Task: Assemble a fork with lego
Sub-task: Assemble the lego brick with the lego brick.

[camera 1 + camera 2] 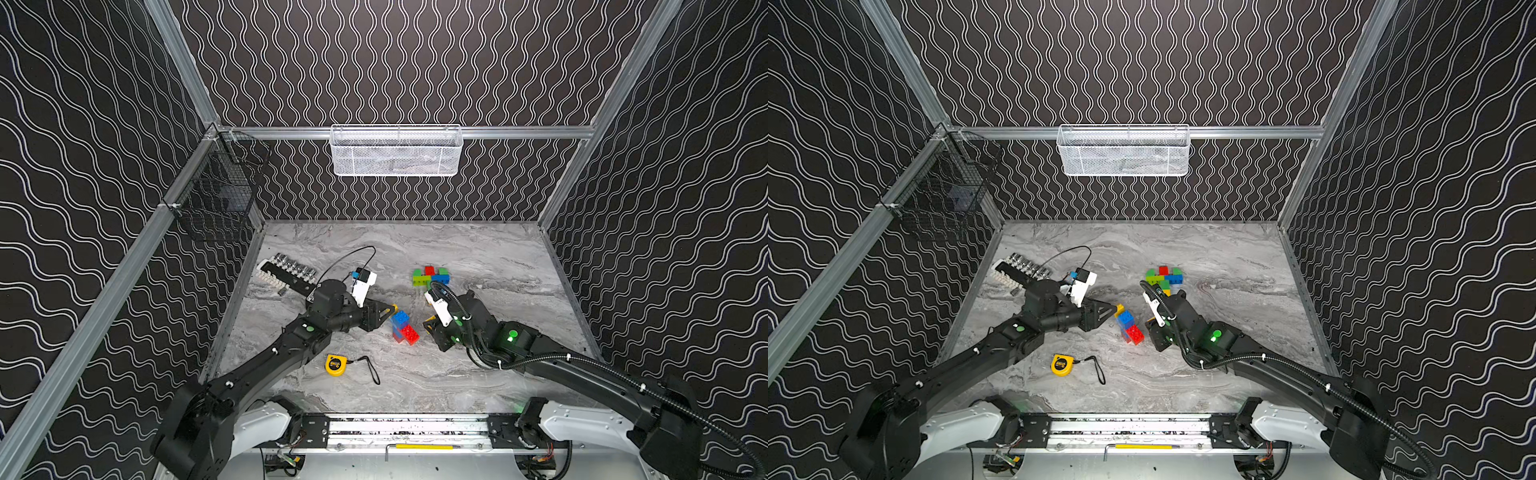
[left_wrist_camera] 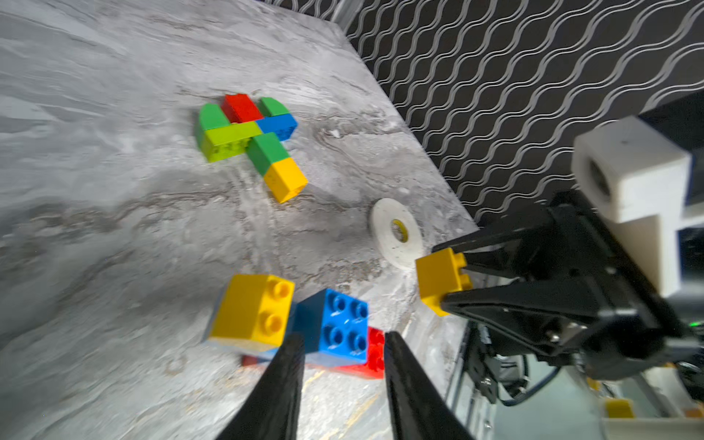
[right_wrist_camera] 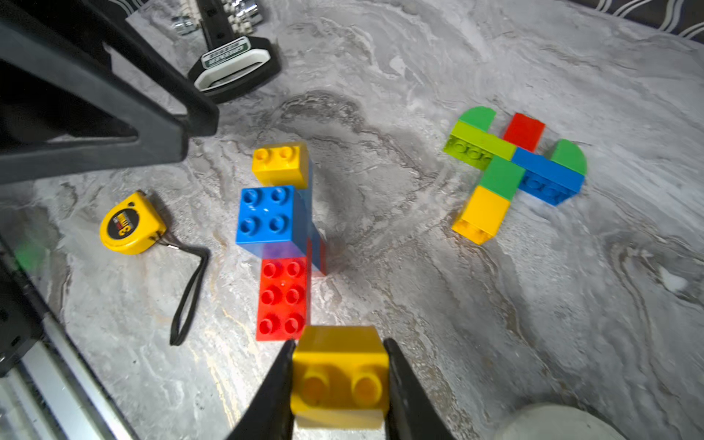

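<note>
Right wrist view: the right end effector (image 3: 339, 341) is clamped on a yellow two-stud brick (image 3: 339, 377), just beside the red end of the brick stack (image 3: 266, 217). The stack is a stepped column of yellow, blue and red bricks on the marble surface (image 3: 419, 304). At the stack's yellow end, the left end effector (image 2: 343, 339) points in with its fingers apart, gripping nothing. A flat fork-shaped brick cluster (image 3: 510, 167) lies well apart from the stack. A yellow tape measure (image 3: 129, 224) lies on the stack's opposite side.
</note>
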{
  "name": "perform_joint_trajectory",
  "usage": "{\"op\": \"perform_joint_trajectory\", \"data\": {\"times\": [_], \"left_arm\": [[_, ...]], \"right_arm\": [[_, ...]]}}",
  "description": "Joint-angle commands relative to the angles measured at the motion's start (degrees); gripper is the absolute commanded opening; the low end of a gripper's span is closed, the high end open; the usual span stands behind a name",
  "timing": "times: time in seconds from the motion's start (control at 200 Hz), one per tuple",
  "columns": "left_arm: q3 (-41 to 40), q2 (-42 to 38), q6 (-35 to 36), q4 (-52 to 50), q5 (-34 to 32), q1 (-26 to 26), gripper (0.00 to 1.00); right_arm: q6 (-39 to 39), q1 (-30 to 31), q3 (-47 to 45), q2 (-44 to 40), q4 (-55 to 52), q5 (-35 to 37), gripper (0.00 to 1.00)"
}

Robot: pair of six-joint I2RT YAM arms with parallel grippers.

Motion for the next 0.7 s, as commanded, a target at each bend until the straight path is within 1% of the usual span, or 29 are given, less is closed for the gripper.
{"op": "perform_joint_trajectory", "data": {"times": [0.0, 0.215, 0.33, 0.456, 0.596, 0.696], "left_arm": [[0.54, 1.81, -1.91, 5.69, 6.76, 0.03, 0.37], [2.58, 3.65, -0.39, 3.76, 6.62, -0.40, 0.28], [4.19, 4.21, 1.88, -0.32, 4.32, -1.95, 0.24], [6.32, 4.34, 5.67, -7.43, -2.07, -4.21, 0.22], [6.68, 4.84, 6.08, -8.71, -4.07, -4.59, 0.22], [7.04, 5.54, 6.13, -8.83, -4.04, -4.69, 0.25]], "right_arm": [[2.16, 0.22, -1.18, -1.99, -0.14, 4.12, 0.00], [3.13, 0.22, -1.33, -2.44, -0.98, 4.90, 0.00], [3.48, 0.22, -1.07, -2.08, -1.67, 4.68, 0.00], [3.49, 0.22, -0.60, -2.53, -2.63, 4.94, 0.00], [3.46, 0.22, -0.45, -2.88, -3.01, 4.95, 0.00], [3.74, 0.22, -0.52, -2.87, -3.02, 4.68, 0.00]]}}
